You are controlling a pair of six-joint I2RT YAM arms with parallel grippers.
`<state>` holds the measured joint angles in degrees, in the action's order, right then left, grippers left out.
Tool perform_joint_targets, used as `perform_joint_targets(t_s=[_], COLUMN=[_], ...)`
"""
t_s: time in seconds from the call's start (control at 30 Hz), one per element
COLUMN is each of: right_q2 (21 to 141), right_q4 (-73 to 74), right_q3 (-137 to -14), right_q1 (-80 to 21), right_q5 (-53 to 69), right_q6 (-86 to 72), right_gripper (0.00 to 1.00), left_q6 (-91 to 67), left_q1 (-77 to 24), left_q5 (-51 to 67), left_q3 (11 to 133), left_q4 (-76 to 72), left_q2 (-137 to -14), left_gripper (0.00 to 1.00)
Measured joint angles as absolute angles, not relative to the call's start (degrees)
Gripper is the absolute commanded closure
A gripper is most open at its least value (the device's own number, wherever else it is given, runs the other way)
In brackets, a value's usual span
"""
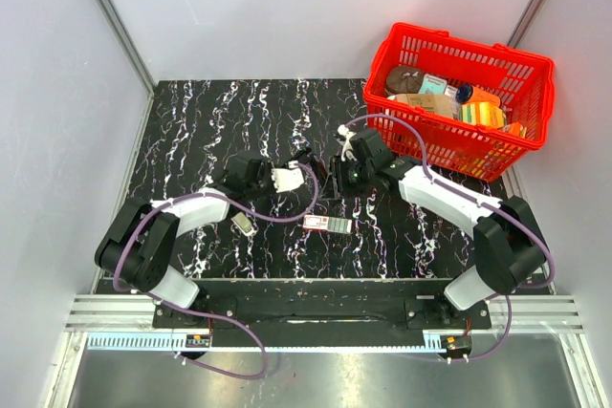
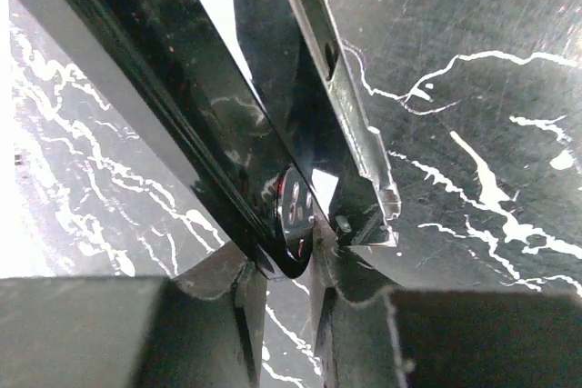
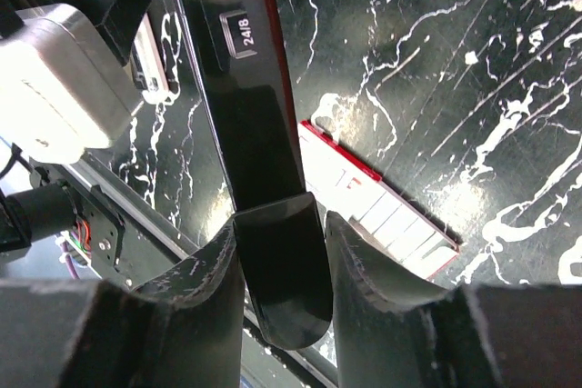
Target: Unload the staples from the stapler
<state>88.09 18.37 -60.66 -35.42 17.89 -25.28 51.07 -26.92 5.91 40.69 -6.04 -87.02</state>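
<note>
The black stapler (image 1: 313,162) is held off the table between my two grippers at mid-table. In the left wrist view it is hinged open: the black top arm (image 2: 173,88) runs up-left and the silver metal magazine rail (image 2: 350,106) runs up. My left gripper (image 2: 280,265) is shut on the free front end of its lower part; it also shows in the top view (image 1: 300,175). My right gripper (image 3: 282,224) is shut on the rounded tip of the stapler's black arm (image 3: 245,88); it also shows in the top view (image 1: 338,171). I cannot make out any staple strip.
A small red-and-white box (image 1: 327,225) lies on the table below the grippers, also in the right wrist view (image 3: 382,206). A short beige-silver piece (image 1: 243,225) lies near the left arm. A red basket (image 1: 459,45) of items stands at the back right.
</note>
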Motion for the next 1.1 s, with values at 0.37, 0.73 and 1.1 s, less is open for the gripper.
perform_joint_targets(t_s=[0.37,0.73,1.1], right_q2=[87.42,84.27,84.53], right_q4=[22.68,23.27,22.44], right_q3=[-60.66,-60.69,-58.67], right_q1=[-34.00,-27.81,-28.18], right_q5=[19.25,5.43,7.05], right_q6=[-21.61,-23.81,-26.06], right_gripper=[1.00,1.00,1.00], left_q6=[64.66,82.02,58.26], left_q1=[-30.24,-33.34,-33.06], left_q5=[-3.14,-12.01,-12.64], left_q3=[35.05,29.12,49.36], left_q4=[-15.77,-27.51,-6.83], left_q2=[-87.22,-91.81,-92.18], left_gripper=[1.00,1.00,0.61])
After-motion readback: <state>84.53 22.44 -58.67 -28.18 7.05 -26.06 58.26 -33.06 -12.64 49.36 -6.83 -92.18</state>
